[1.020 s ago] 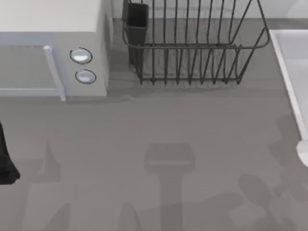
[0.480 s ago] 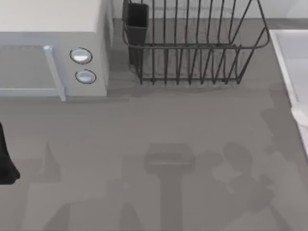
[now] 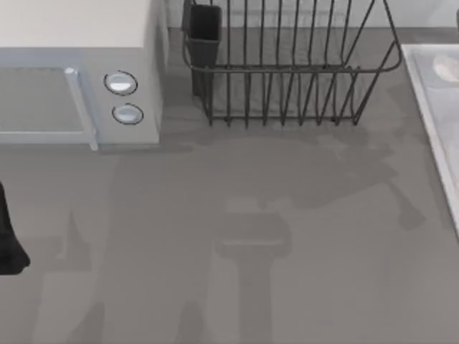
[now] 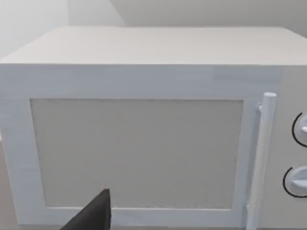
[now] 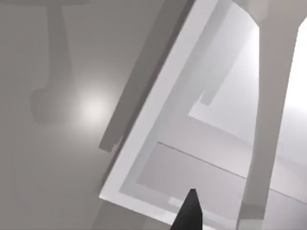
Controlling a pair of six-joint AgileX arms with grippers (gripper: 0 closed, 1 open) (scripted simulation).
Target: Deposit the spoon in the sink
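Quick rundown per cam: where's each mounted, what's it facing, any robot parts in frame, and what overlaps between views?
Top view: above the table, looking down at the microwave, dish rack and sink; the left arm is parked at the left edge.
Left wrist view: on the left arm, facing the microwave door; a dark fingertip shows.
Right wrist view: on the right arm, looking at the sink rim; a dark fingertip shows.
Shared: microwave in top and left wrist views; sink in top and right wrist views.

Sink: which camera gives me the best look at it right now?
The right wrist view: the sink shows its raised rim, a corner and the basin inside. The top view catches just an edge strip of it at the table's right. The left wrist view faces the microwave.
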